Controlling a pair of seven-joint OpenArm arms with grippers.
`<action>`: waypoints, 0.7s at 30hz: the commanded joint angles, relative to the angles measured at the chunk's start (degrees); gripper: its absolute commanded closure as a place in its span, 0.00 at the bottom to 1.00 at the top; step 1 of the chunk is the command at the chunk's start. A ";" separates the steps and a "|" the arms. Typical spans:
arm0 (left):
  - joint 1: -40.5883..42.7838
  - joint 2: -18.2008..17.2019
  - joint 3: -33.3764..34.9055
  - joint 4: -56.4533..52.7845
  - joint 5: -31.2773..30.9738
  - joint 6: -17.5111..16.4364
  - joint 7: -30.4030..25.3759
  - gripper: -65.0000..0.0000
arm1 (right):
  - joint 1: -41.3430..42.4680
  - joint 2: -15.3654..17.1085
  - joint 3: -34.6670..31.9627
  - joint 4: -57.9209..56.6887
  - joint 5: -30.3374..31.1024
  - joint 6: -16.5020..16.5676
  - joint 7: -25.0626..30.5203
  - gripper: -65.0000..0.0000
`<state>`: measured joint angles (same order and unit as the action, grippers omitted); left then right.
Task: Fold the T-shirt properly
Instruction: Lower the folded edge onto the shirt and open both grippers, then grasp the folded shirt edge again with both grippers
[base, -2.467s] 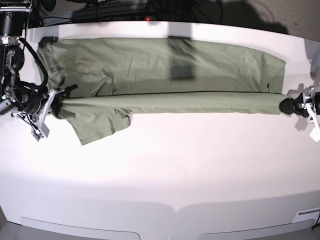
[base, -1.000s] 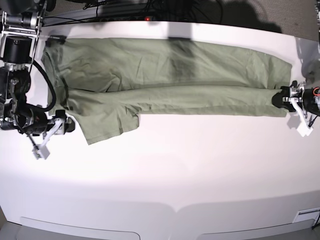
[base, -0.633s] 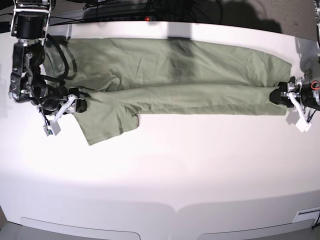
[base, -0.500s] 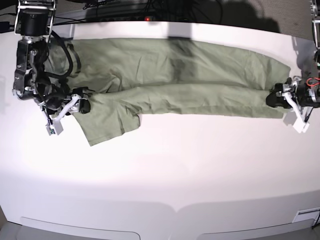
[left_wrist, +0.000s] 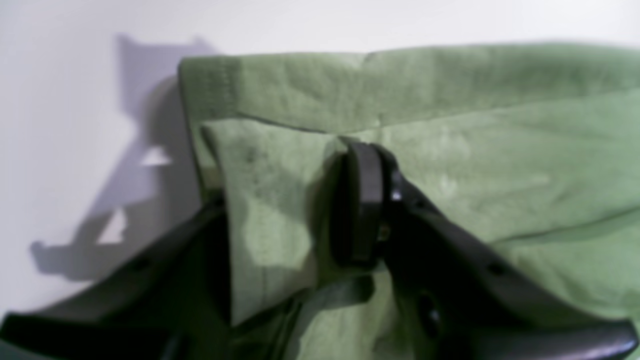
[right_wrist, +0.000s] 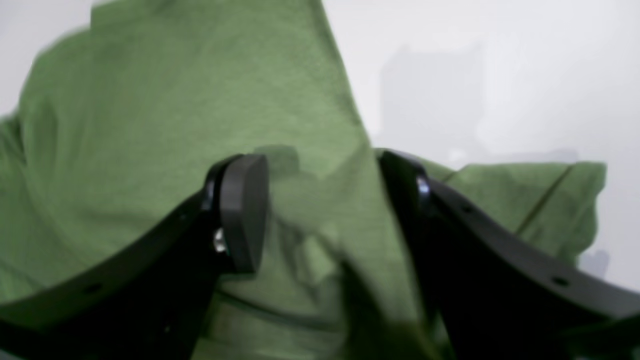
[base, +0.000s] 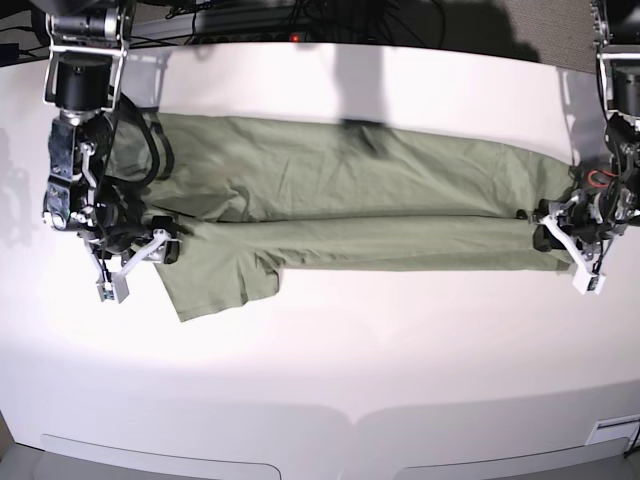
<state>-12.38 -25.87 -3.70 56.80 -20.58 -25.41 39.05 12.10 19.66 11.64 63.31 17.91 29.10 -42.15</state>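
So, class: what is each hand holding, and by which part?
The left hand has its jaws part open around the T-shirt at a folded hem corner. The right hand straddles a raised fabric ridge near the sleeve end, jaws apart; a grip can't be confirmed.

My left gripper (base: 548, 238), low at my far side, is part open, with cloth loose between its fingers; my right gripper (base: 150, 256) has its jaws parted, fabric between them.

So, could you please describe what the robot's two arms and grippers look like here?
Both arms are black with silver-grey cylindrical joint housings at the top and loose black cables looping alongside. The right gripper and the left gripper carry white bracket parts in the base view. Up close, the fingers are matte black, curved, with small holes and flat rounded pads; a reddish wire shows by the left wrist.
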 joint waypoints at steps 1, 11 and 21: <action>0.96 -0.83 0.31 -1.03 6.19 3.61 6.05 0.69 | 1.36 0.50 0.13 -0.33 -1.46 -1.20 -2.10 0.45; -1.95 -0.81 0.31 -1.03 2.10 3.56 6.32 0.69 | 9.66 0.17 0.13 -0.26 -1.22 0.48 -2.71 0.45; -2.05 -0.81 0.31 -1.03 1.88 3.56 6.75 0.69 | 17.05 0.04 -0.22 -1.88 -2.58 0.55 -0.76 0.45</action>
<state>-14.59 -25.85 -3.40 56.36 -21.41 -23.46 41.80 27.29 19.00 11.38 60.60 14.98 29.23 -43.81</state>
